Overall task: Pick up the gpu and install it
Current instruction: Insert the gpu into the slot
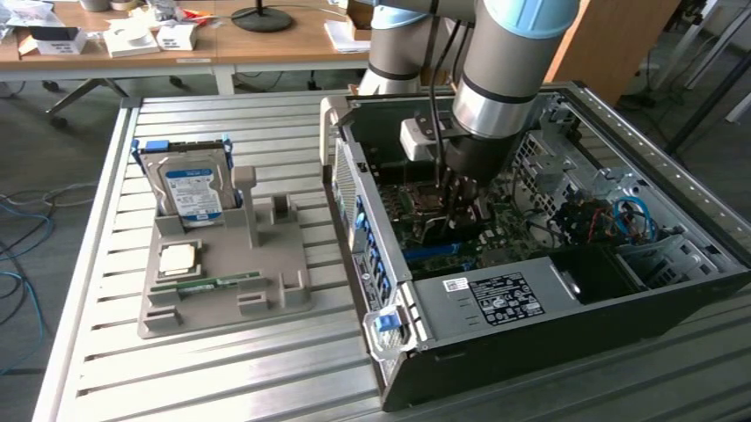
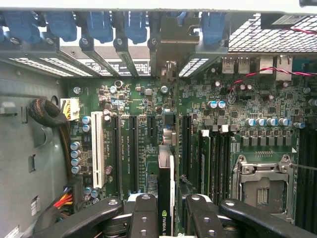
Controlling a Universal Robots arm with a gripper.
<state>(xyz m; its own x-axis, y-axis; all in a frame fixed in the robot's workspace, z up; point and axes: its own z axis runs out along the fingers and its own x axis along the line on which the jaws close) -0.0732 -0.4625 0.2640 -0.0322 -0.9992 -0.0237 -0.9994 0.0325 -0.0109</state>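
Thin, dark gpu (image 2: 166,183) circuit card held edge-on over the green motherboard (image 2: 247,99).
The black, open-sided computer case (image 1: 528,352) lies on its side on the slatted aluminium table (image 1: 235,369), so the grey Universal Robots arm (image 1: 505,61) can reach straight down into it. The black two-fingered gripper (image 2: 168,218) is clamped on the gpu. It holds the card upright and parallel to the long black expansion slots (image 2: 133,148), with the bracket end towards the case's rear openings, apparently to line the card up with a slot. I cannot tell whether the card's edge is seated.
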